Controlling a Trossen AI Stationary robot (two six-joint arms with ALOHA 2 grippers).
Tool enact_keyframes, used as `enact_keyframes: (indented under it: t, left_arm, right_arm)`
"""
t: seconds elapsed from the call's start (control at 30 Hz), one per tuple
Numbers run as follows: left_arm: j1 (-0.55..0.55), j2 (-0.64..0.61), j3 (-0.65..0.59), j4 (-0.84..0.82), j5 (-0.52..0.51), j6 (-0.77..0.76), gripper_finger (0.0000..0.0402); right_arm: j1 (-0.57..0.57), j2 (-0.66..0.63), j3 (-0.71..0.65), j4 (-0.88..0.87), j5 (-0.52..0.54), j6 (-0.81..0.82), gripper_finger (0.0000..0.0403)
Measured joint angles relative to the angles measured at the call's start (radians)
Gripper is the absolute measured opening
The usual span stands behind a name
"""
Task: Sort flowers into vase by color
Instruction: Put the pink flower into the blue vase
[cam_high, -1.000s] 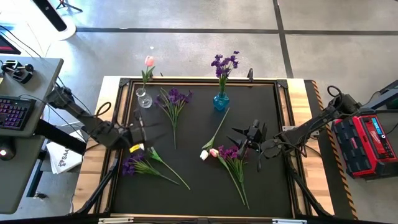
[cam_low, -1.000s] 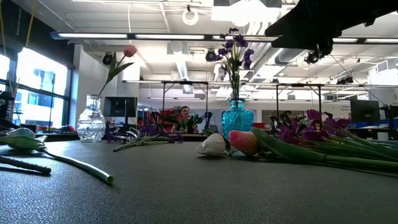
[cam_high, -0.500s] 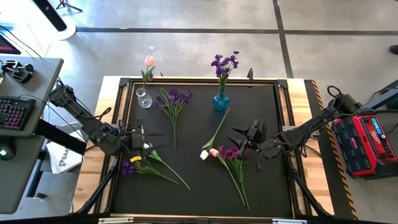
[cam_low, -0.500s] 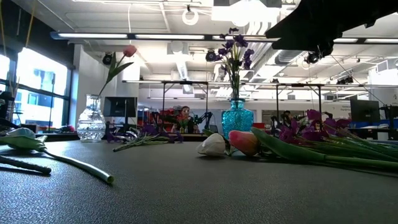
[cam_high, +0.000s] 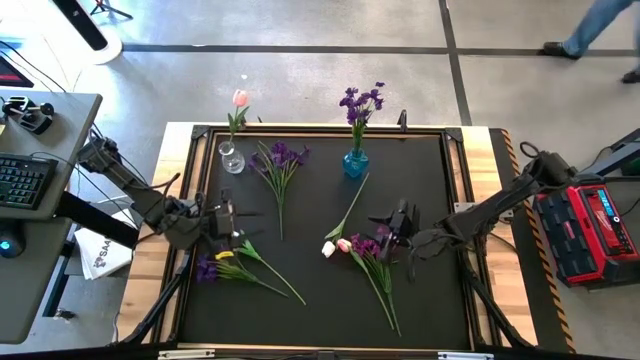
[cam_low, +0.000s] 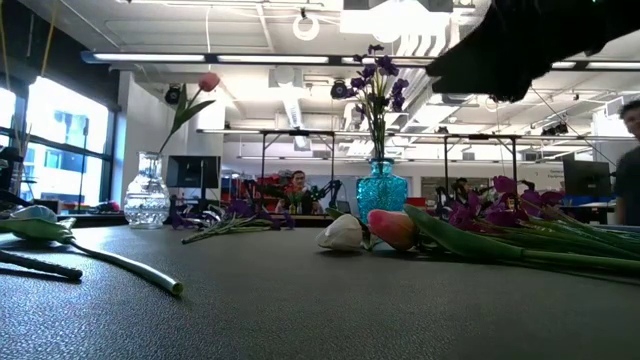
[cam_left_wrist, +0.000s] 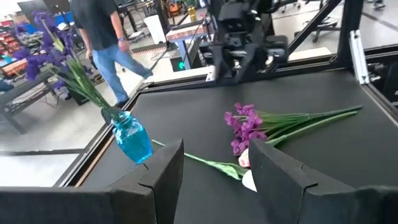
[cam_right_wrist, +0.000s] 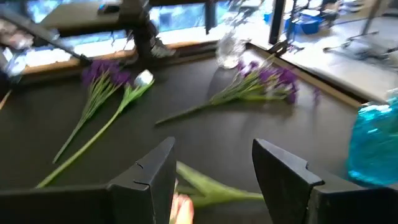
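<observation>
Right gripper has its jaws apart with nothing between them, hanging just over the mixed bunch right of mat centre; its wrist view shows a pink tulip and a green stem on the mat under the gap between the fingers. Left gripper is also parted and empty, at the mat's left edge, above the purple stem and white tulip lying there. Step in hand, as I read it: right arm lining up to pick the pink tulip from beside the white bud and purple bunch. Next move needs a descent onto the stem alone, not the purple ones touching it, then a carry to the clear vase, which already holds a pink tulip; blue vase has purple. Another purple bunch lies between the vases, unsorted
</observation>
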Motion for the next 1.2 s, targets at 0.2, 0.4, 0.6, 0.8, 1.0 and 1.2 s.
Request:
enact_keyframes:
  t: [0.2,0.4,0.6,0.8,1.0,1.2]
  left_arm:
    - [0.025,0.000,0.000,-0.042,0.000,-0.054,0.0167]
    - [0.017,0.000,0.000,-0.113,-0.001,-0.195,0.0167]
    - [-0.024,0.000,0.010,-0.158,0.003,-0.223,0.0167]
    - [-0.050,0.000,0.061,-0.414,0.087,-0.515,0.0167]
    - [-0.048,0.023,0.061,-0.608,0.119,-0.799,0.0167]
    - [-0.034,0.079,0.061,-0.644,0.132,-0.863,0.0167]
  right_arm:
    - [-0.001,0.099,0.001,0.006,-0.145,0.000,0.0184]
    - [-0.001,0.167,0.070,-0.024,-0.246,-0.064,0.0184]
    - [-0.001,0.175,0.207,-0.242,-0.257,-0.136,0.0184]
    - [-0.023,0.175,0.399,-0.599,-0.260,-0.091,0.0184]
    - [-0.118,0.175,0.491,-0.809,-0.417,-0.114,0.0184]
    - [-0.254,0.182,0.498,-0.852,-0.519,-0.214,0.0193]
